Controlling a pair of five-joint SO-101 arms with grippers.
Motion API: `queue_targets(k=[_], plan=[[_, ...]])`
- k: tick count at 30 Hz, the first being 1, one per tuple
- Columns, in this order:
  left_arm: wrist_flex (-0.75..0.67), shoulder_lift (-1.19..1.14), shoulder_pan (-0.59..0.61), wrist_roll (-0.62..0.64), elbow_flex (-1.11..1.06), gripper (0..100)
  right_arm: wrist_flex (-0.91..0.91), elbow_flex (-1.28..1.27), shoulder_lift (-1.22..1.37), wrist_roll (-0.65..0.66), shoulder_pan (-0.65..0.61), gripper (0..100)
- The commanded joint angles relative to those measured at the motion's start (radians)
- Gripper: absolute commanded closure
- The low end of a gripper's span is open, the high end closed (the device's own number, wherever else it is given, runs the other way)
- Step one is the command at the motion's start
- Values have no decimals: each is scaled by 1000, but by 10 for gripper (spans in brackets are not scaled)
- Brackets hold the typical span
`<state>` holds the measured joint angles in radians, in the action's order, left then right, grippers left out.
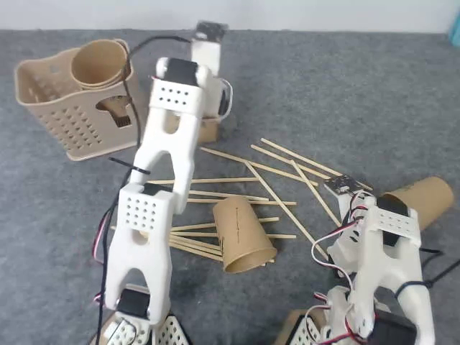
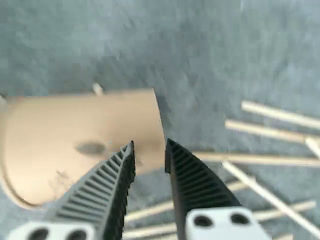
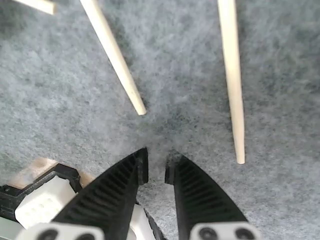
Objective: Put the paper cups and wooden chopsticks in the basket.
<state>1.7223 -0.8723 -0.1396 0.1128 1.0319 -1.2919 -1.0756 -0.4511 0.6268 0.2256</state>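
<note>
Left gripper (image 2: 149, 145) sits low over the near cup (image 2: 75, 145), which lies on its side. The jaws are parted by a sliver and hold nothing. Right gripper (image 3: 156, 155) is the same: a narrow gap, nothing in it, nose down at the grey tabletop (image 3: 280, 60) between two chopsticks (image 3: 232, 75).

The basket (image 1: 43, 100) is at the far left corner with the stowed cup (image 1: 99, 61) already in it. The other chopsticks fan across the middle. The middle cup (image 1: 243, 233) lies on its side over some of them, and the right cup (image 1: 424, 195) is by the right edge.

My worry: with jaws this tight I'd shove the near cup rather than straddle its rim, and it would roll (round, on its side, nothing to stop it). The chopsticks are thin and lie flat, so a pinch may skid off. Dragging any from under the middle cup could also send it rolling.
</note>
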Motion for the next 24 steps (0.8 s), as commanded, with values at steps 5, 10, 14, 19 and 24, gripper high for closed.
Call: queue_targets(k=[5,10,14,19,24], plan=[[35,233,-5,14,-77,905,-2,5,-36,11,-4,929],[29,379,100,89,-38,905,-2,5,-36,11,1,929],[-21,376,204,133,-77,905,-2,5,-36,11,1,929],[-126,272,242,124,-159,904,-2,5,-36,11,-4,929],[-233,172,235,109,-157,904,-4,5,-36,11,1,929]])
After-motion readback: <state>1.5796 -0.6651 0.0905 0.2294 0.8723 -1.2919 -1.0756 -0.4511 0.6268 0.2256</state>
